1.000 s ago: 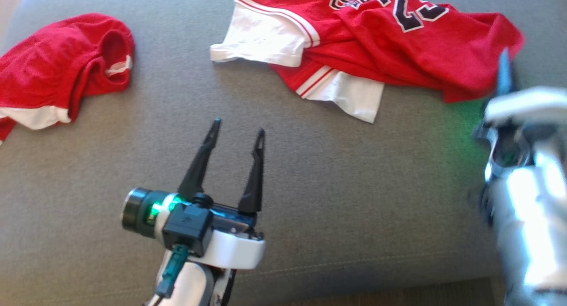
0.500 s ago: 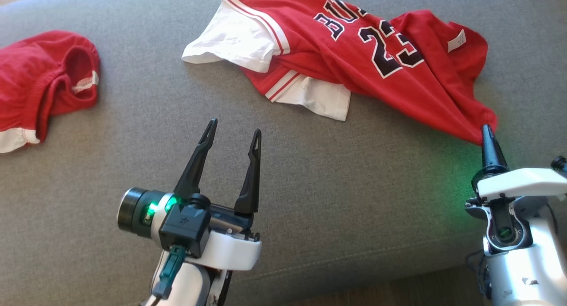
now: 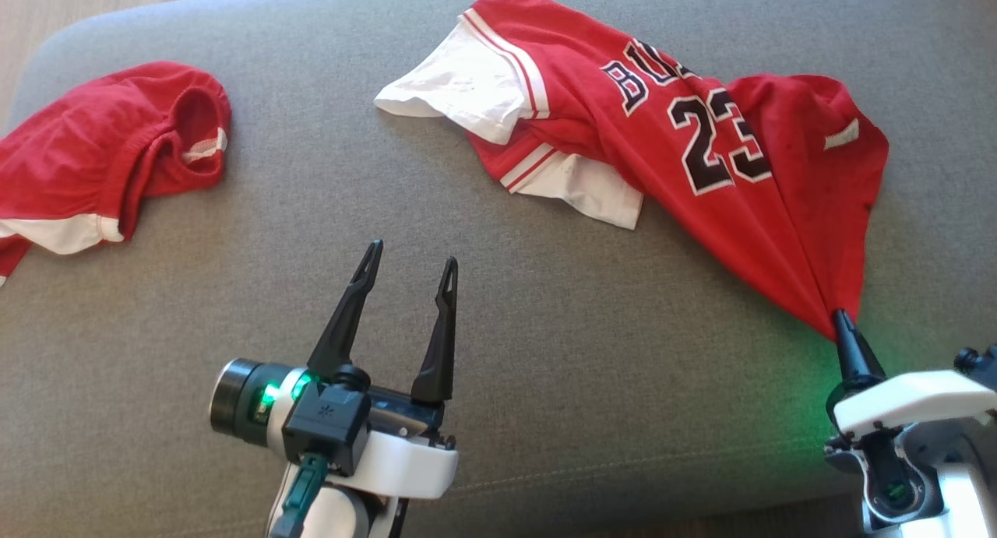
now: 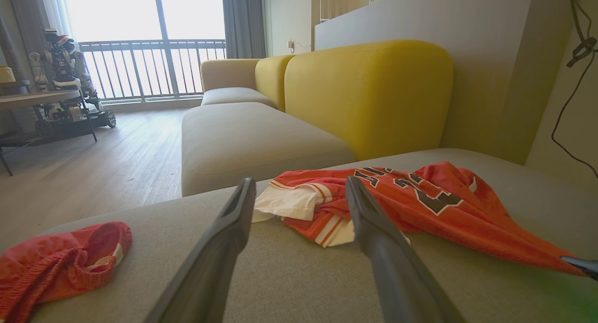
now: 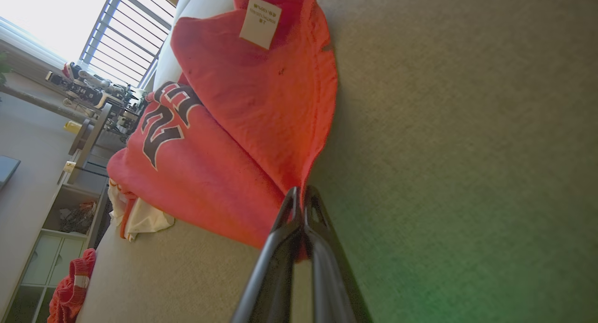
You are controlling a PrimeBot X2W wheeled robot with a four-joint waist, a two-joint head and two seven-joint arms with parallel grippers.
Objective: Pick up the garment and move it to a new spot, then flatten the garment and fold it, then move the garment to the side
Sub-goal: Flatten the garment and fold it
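The right arm enters at the lower right of the head view, its white wrist low over the cushion [image 3: 545,351] and its fingers pointing up and slightly left. The right gripper [image 3: 843,324] is pressed together, pinching a corner of the red jersey [image 3: 670,156]. The right wrist view shows the cloth caught between the two dark fingers and gathered to a tight point there.

From that point the jersey fans away up and to the left in the head view. Its black "23" and lettering face up, and a white label [image 3: 843,133] shows on the turned-over part beside the number. Its white sleeves [image 3: 467,86] lie crumpled on the cushion at the far end from the gripper.

The left arm rises from the bottom of the head view, left of centre, with its fingers pointing up the view. The left gripper [image 3: 411,256] is spread wide over bare cushion and holds nothing. The sleeves lie ahead of it and to its right, apart from its fingertips.

Red shorts [image 3: 101,156] lie at the cushion's left end, well apart from both grippers.
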